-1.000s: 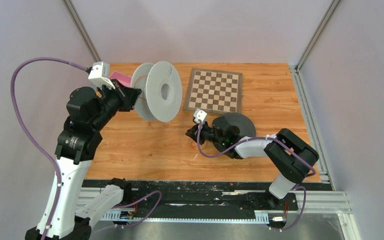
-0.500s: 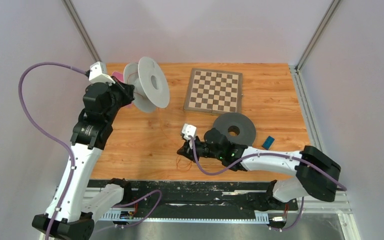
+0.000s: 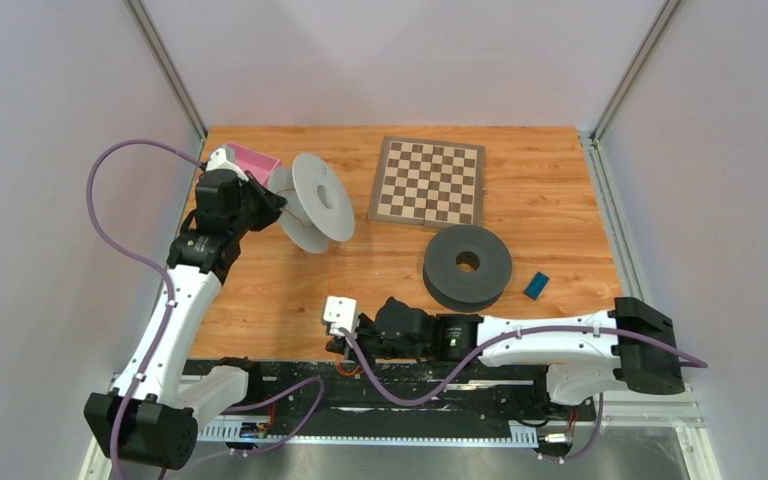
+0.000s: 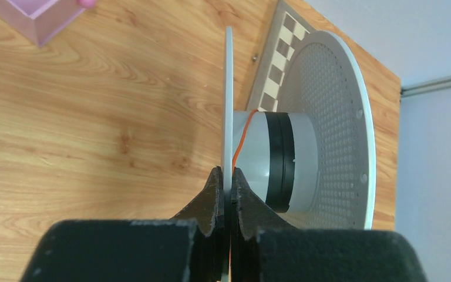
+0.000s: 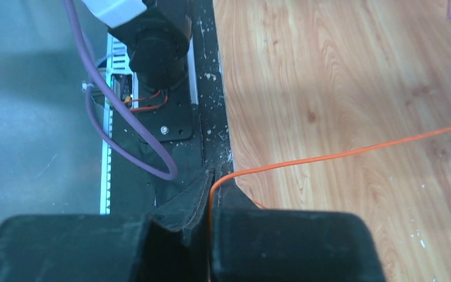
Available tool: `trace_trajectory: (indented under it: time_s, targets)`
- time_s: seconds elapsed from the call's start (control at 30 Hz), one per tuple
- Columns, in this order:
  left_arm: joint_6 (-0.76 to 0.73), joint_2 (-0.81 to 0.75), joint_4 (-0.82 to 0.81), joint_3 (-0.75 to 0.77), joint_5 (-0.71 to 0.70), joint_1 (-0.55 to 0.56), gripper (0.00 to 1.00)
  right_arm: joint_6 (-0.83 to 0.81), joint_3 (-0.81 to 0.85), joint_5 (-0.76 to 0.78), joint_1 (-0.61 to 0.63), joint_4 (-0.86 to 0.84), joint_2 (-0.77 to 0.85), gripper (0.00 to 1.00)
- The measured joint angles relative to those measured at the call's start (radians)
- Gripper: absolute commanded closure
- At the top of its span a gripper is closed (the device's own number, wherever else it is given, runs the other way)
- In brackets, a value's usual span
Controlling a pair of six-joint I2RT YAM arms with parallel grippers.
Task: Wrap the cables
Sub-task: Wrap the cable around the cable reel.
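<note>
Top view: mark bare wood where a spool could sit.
Free: the strip between checkerboard and the table's right edge; the middle between grey spool and black spool. Crowded: far-left corner by the pink box; near edge under the right claw.

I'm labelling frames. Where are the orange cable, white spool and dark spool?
orange cable (image 5: 340, 153), right wrist view, mid-strand over the wood.
white spool (image 4: 257, 155), left wrist view, its hub.
dark spool (image 3: 492, 264), top view, upper face.

The wooden table (image 3: 260, 290) carries a chessboard (image 3: 428, 182) lying flat, with a dark grey spool (image 3: 445, 272) flat just on its near side, a small blue block (image 3: 536, 285) nearer and further right, and a pink box (image 3: 253, 160) well to its left.
</note>
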State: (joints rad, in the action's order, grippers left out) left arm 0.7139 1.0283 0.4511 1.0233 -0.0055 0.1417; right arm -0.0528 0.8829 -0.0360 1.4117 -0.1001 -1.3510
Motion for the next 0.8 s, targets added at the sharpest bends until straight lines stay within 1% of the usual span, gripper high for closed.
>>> trace_trajectory:
  time_s: [0.13, 0.27, 0.43, 0.6, 0.7, 0.8]
  targets:
    - [-0.001, -0.006, -0.022, 0.000, 0.058, -0.006, 1.00, 0.005, 0.035, 0.068, 0.028, 0.056, -0.053, 1.00]
    - [-0.077, -0.005, -0.087, -0.022, 0.124, -0.011, 1.00, -0.007, 0.119, 0.087, -0.001, 0.115, -0.076, 1.00]
    - [-0.224, -0.005, -0.105, -0.094, 0.169, 0.016, 1.00, -0.032, 0.308, 0.003, -0.150, 0.174, -0.111, 1.00]
    - [-0.421, -0.017, -0.064, -0.124, 0.192, 0.085, 1.00, -0.056, 0.468, -0.113, -0.314, 0.217, -0.163, 1.00]
    - [-0.537, -0.062, -0.031, -0.127, 0.224, 0.111, 1.00, -0.059, 0.514, -0.171, -0.397, 0.239, -0.194, 1.00]
    - [-0.648, -0.125, 0.006, -0.127, 0.269, 0.121, 1.00, -0.062, 0.520, -0.209, -0.463, 0.269, -0.212, 1.00]
